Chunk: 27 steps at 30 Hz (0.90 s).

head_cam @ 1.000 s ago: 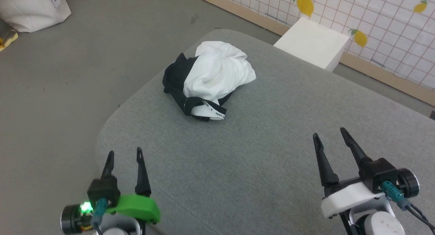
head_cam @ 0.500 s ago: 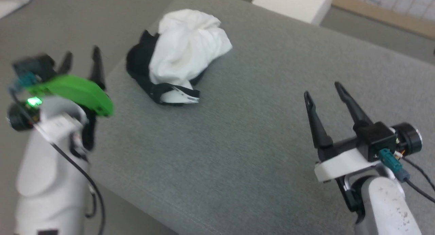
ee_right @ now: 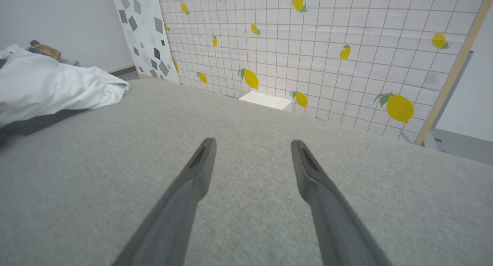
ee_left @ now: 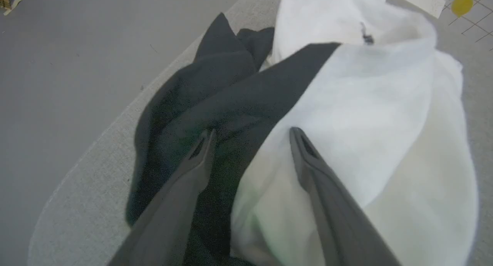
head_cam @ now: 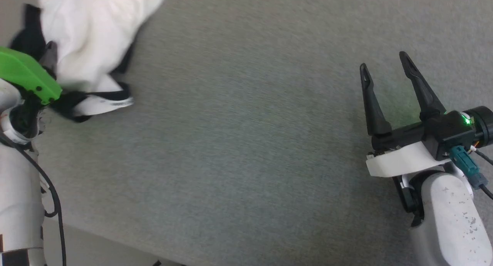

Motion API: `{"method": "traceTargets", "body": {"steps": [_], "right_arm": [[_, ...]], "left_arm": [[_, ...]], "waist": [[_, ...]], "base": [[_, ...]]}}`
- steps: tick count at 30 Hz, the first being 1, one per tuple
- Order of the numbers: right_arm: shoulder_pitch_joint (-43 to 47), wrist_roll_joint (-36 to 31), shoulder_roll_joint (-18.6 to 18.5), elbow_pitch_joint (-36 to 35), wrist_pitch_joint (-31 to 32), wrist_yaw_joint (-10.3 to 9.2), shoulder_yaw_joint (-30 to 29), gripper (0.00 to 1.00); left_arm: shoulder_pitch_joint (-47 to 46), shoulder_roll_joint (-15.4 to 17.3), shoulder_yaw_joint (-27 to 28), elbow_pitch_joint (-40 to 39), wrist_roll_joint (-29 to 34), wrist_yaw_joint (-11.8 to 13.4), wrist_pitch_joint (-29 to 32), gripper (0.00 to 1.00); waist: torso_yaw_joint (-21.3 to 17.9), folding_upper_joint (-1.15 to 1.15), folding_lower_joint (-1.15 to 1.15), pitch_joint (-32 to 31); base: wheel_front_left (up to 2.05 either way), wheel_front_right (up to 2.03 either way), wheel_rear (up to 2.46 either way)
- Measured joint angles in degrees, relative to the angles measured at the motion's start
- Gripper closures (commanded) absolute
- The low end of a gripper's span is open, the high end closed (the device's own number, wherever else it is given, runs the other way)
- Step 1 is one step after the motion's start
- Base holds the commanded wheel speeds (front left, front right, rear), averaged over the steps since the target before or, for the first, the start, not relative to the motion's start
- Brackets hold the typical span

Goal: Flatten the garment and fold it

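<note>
Garment (head_cam: 92,39): crumpled heap, white over black, near the bench (head_cam: 246,143) edge; not yet flattened.
Left pincer (ee_left: 250,133): spread, tips at the heap, astride the black-white seam, likely set to pinch a fold.
Right pincer (head_cam: 384,61): spread, empty, well apart over bare bench, probably waiting.

No text, label, brand, number or sign can be read. A white band (head_cam: 102,103) at the black neckline of the garment (head_cam: 88,35) is seen in the head view, but it is too blurred for anything on it to be made out. The gridded wall panel (ee_right: 346,46) in the right wrist view is printed with yellow lemons, which are pictures and not lettering.
</note>
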Motion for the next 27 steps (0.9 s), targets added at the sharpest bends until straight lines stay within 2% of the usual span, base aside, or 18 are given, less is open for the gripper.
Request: {"method": "traceTargets", "body": {"steps": [5,7,8,9,10,12,14,16,21,27], "right_arm": [[-1.1,0.2,0.0,0.3,-1.0,0.0,-0.1,0.0],[-1.9,0.3,0.4,0.2,-1.5,0.01,0.3,0.0],[-2.1,0.5,0.6,0.2,-1.7,0.02,0.6,0.0],[-2.3,0.6,0.7,0.3,-2.0,0.02,0.7,0.0],[-2.5,0.7,0.8,0.4,-2.1,0.02,0.7,0.0],[-3.1,0.9,0.9,1.0,-2.7,0.02,0.7,0.0],[-3.3,1.1,1.0,2.0,-3.1,0.02,0.7,0.0],[-3.3,1.3,0.9,3.2,-3.3,0.02,0.6,0.0],[-1.3,2.0,0.6,7.1,-3.9,0.01,-0.6,0.0],[2.8,5.1,0.5,10.5,-4.4,0.0,-1.9,0.0]], "left_arm": [[1.3,-0.3,2.0,0.1,-2.5,3.9,5.6,0.0],[2.2,0.5,2.9,-0.4,-3.2,5.1,8.2,0.0],[2.4,1.3,3.2,-1.0,-3.6,5.5,9.8,0.18],[2.6,1.9,3.4,-1.5,-3.7,5.6,11.1,0.53],[2.8,2.6,3.5,-2.3,-3.7,5.7,12.5,1.0],[3.8,4.0,3.7,-4.4,-3.6,5.7,13.2,1.0],[5.1,4.4,3.2,-6.0,-1.9,5.3,9.9,1.0],[6.2,4.7,2.7,-6.5,0.3,4.9,4.9,1.0],[5.4,7.1,1.0,-8.6,9.6,5.5,-13.3,1.0],[-0.5,9.7,-3.8,-11.8,16.7,4.2,-25.3,1.0]], "waist": [[-3.7,0.0,0.0,5.1],[-5.4,0.01,-0.02,6.5],[-6.2,0.01,-0.02,7.0],[-6.8,0.01,-0.02,7.3],[-7.4,0.01,-0.02,7.6],[-8.5,0.01,-0.02,7.8],[-9.1,0.01,-0.02,7.1],[-9.6,0.0,-0.02,6.2],[-10.6,0.0,-0.01,2.0],[-11.1,0.0,-0.02,-5.5]], "base": [[0.0,0.0,0.0],[0.0,0.0,0.0],[0.0,0.0,0.0],[0.0,0.0,0.0],[0.0,0.0,0.0],[0.0,0.0,0.0],[0.0,0.0,0.0],[0.0,0.0,0.0],[0.0,0.0,0.0],[0.0,0.0,0.0]]}}
